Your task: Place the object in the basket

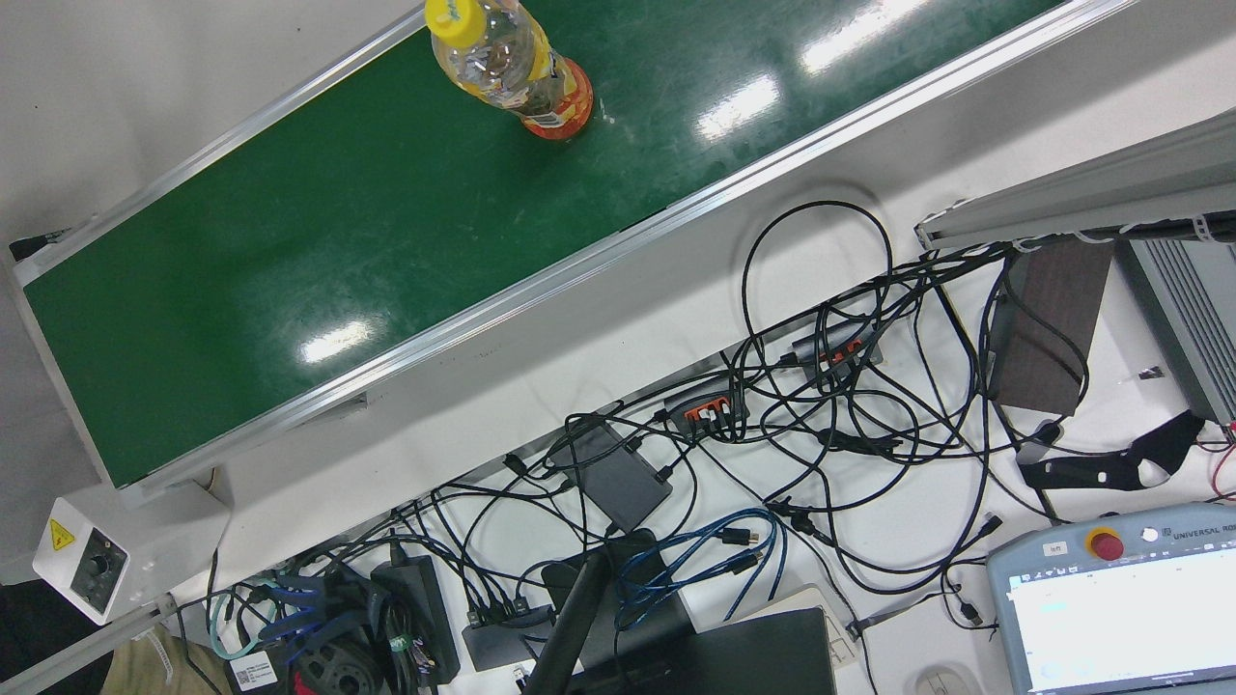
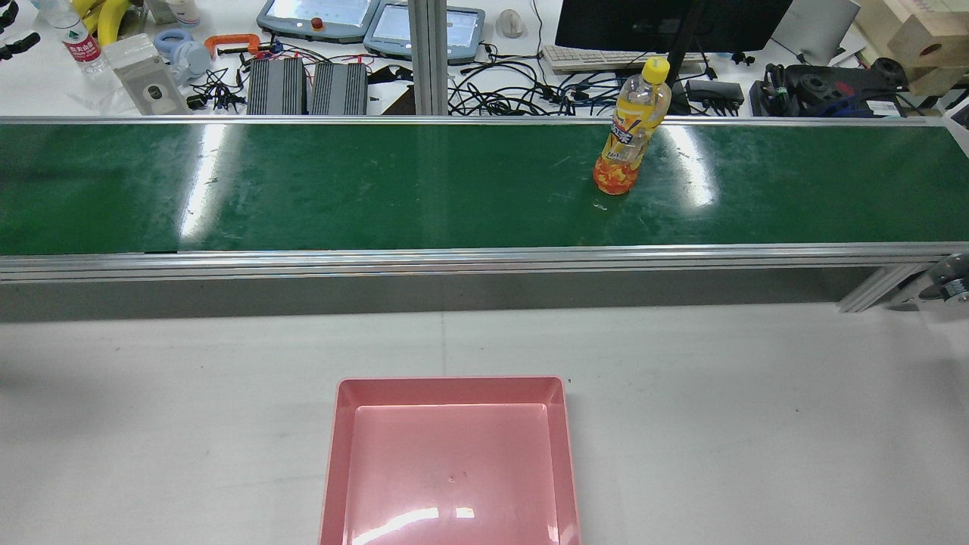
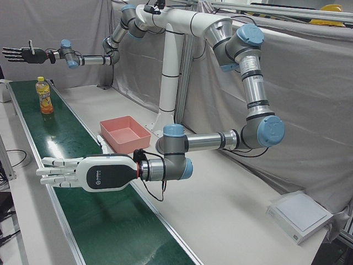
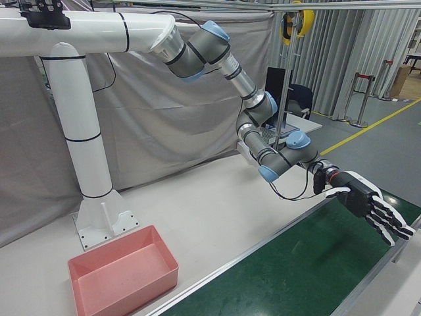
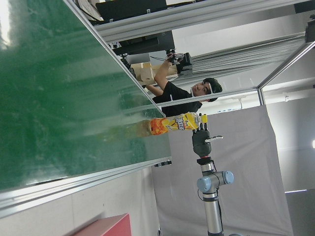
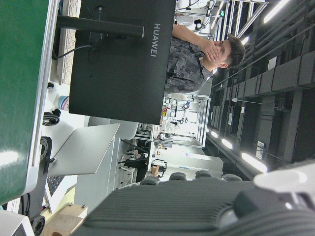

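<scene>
Left arm elbows low, its white-and-black left hand held flat with fingers splayed (nothing in it); dark right hand stretched out level, fingers spread too.

Grey curtain backdrop, white table, cable-strewn desk beyond.
</scene>
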